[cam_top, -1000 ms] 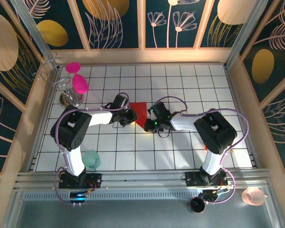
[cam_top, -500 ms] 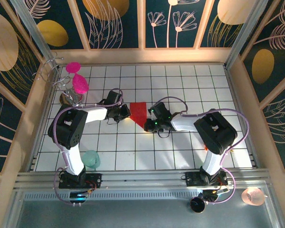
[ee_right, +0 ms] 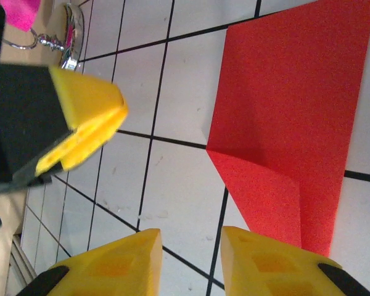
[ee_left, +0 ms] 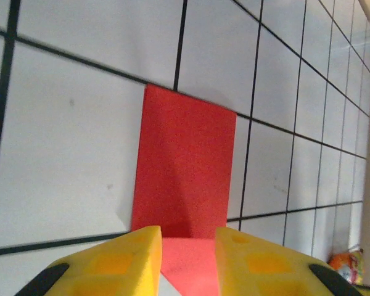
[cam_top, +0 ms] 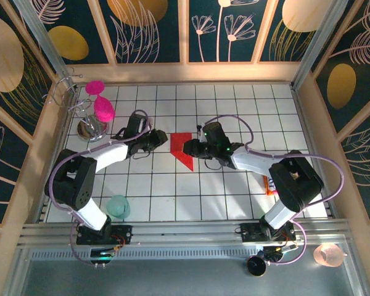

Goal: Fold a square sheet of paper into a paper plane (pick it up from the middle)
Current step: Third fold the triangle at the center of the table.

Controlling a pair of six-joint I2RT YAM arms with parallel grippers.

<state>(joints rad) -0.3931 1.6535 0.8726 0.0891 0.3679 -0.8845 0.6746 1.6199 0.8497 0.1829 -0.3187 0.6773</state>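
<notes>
Pincers both stand parted and empty: left pincer (cam_top: 159,139) just left of the paper (cam_top: 180,143), right pincer (cam_top: 190,148) at its right edge. Paper lies flat on the tabletop (cam_top: 234,191), folded to a narrow strip with one pointed end. I judge the task about midway, with wing folds and centre ridge still to do. A second ago both pincers were shut, pressing the paper; now they have let go and backed off.

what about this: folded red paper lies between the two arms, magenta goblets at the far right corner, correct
No: the magenta goblets are at the far left corner, as the top external view shows. The rest about the folded red paper holds.
</notes>
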